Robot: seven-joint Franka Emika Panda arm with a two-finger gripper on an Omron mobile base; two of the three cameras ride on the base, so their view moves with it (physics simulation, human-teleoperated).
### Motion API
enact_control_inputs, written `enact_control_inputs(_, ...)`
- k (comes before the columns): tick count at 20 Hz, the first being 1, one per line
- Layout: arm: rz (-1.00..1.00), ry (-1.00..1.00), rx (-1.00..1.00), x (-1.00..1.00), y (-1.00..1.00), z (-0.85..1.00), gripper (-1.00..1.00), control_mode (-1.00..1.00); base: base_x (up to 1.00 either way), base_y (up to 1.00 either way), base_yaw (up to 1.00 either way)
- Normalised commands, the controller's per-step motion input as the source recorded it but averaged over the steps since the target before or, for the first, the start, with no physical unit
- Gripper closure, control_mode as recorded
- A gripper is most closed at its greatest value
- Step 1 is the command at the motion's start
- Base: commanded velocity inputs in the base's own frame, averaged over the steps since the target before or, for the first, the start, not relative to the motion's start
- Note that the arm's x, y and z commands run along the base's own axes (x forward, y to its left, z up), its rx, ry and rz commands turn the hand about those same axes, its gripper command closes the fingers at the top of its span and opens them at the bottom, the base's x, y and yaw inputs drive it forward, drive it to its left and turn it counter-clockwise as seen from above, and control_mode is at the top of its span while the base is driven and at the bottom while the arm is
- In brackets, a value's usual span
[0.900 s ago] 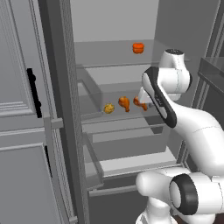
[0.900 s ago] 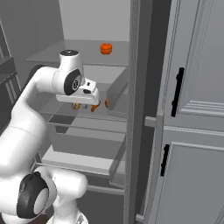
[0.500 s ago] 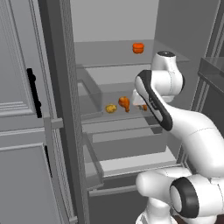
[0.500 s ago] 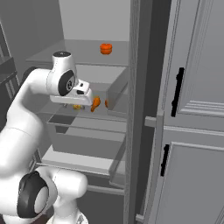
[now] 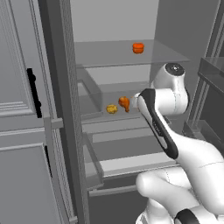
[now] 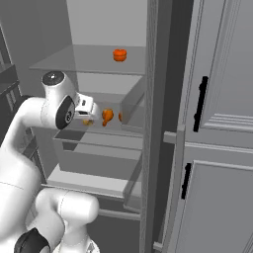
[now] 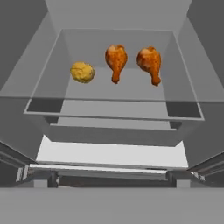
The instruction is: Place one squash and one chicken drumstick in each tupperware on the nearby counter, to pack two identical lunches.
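Two browned chicken drumsticks (image 7: 116, 61) (image 7: 149, 62) lie side by side in a clear drawer (image 7: 113, 114) of the open fridge, with a lumpy yellow squash (image 7: 82, 72) to their left. From the left base view I see one drumstick (image 5: 124, 103) and the yellow squash (image 5: 112, 109). An orange squash (image 5: 138, 47) sits on the glass shelf above. My gripper (image 6: 89, 111) hovers in front of the drawer, facing the food and holding nothing; its fingers are hidden. The counter and tupperware are out of view.
The fridge door frame (image 5: 65, 109) stands at the left, grey cabinet doors with black handles (image 6: 200, 104) beyond it. A lower drawer (image 5: 127, 162) is pulled out under the food. A dark rack (image 5: 210, 87) stands to the right.
The hand has drawn back a little from the food drawer and the forearm has swung across in front of it. The yellow squash has rolled slightly to the right.
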Motion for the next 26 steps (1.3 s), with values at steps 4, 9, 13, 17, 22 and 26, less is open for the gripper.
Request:
enact_control_inputs(4,-0.08,-0.03,-0.09,0.62,0.08,-0.32,-1.00,-1.00,0.00,0.00,0.00)
enact_control_inputs(9,-0.08,0.05,-0.06,0.26,0.04,-0.04,-1.00,-1.00,0.00,0.00,0.00)
enact_control_inputs(13,-0.01,0.04,-0.06,0.07,-0.27,-0.10,-1.00,-1.00,0.00,0.00,0.00)
enact_control_inputs(17,0.00,0.00,0.00,0.47,-0.60,-0.18,-1.00,-1.00,0.00,0.00,0.00)
enact_control_inputs(22,0.04,0.00,0.00,0.60,-0.40,-0.22,-1.00,-1.00,0.00,0.00,0.00)
enact_control_inputs(26,0.08,0.01,0.00,0.71,0.00,-0.02,-1.00,-1.00,0.00,0.00,0.00)
